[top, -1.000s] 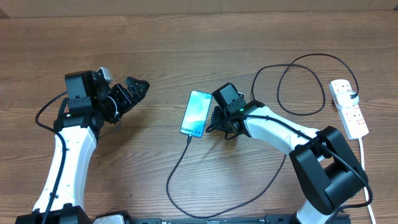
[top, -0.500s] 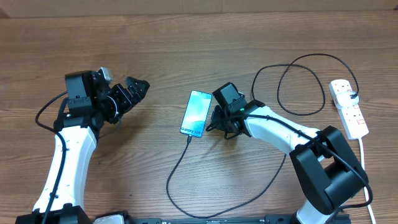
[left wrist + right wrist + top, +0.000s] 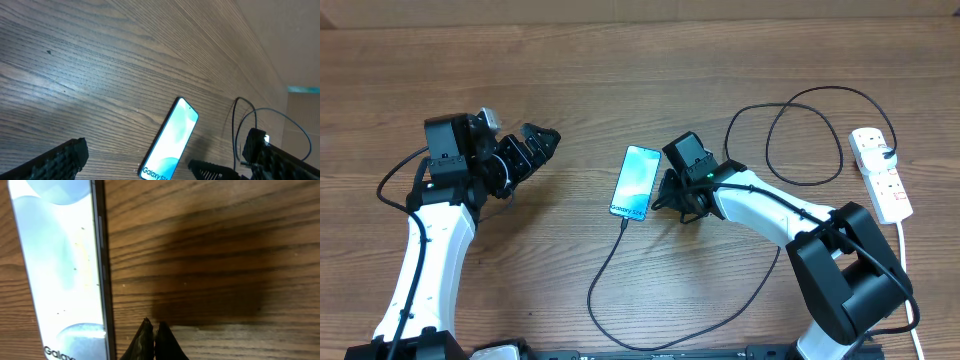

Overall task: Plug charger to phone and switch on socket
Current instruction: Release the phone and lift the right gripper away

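The phone lies screen up at the table's middle, its "Galaxy S24" text at the near short edge. The charger cable meets that near edge, loops along the front and runs back right toward the socket, a white power strip at the far right. My right gripper is shut and empty, tips low over the wood just right of the phone; its tips show pressed together. My left gripper is open and empty, held above the table left of the phone; its fingers are spread wide.
The cable forms a large loop at the back right between my right arm and the socket. The socket's white cord runs toward the front right edge. My right arm shows at the right of the left wrist view.
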`<action>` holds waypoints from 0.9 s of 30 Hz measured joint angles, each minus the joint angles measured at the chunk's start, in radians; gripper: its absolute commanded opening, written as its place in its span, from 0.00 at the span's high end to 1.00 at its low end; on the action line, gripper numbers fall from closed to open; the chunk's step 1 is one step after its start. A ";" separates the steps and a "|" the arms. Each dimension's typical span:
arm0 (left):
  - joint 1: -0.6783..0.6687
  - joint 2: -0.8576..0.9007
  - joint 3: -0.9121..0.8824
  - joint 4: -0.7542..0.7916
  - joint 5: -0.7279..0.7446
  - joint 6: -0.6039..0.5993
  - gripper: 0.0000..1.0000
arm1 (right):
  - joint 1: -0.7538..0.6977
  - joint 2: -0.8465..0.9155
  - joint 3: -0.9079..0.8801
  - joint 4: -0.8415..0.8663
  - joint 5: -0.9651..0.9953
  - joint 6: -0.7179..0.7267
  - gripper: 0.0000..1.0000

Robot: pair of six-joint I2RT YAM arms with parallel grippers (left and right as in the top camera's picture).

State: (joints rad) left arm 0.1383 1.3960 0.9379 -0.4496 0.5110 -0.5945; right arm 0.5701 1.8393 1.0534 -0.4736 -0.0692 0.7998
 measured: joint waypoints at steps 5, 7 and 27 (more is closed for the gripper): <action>0.000 0.000 0.000 0.000 0.000 0.000 0.00 | 0.000 0.000 0.000 0.008 -0.002 0.001 0.92; 0.000 0.000 0.000 0.000 0.000 0.000 0.00 | 0.000 0.000 0.000 0.009 -0.002 0.002 0.91; 0.000 0.000 0.000 0.000 0.000 0.000 0.00 | 0.000 -0.064 0.010 -0.212 0.032 -0.005 0.96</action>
State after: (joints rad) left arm 0.1383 1.3960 0.9379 -0.4496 0.5106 -0.5945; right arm 0.5697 1.7756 1.0630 -0.6853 -0.0368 0.7952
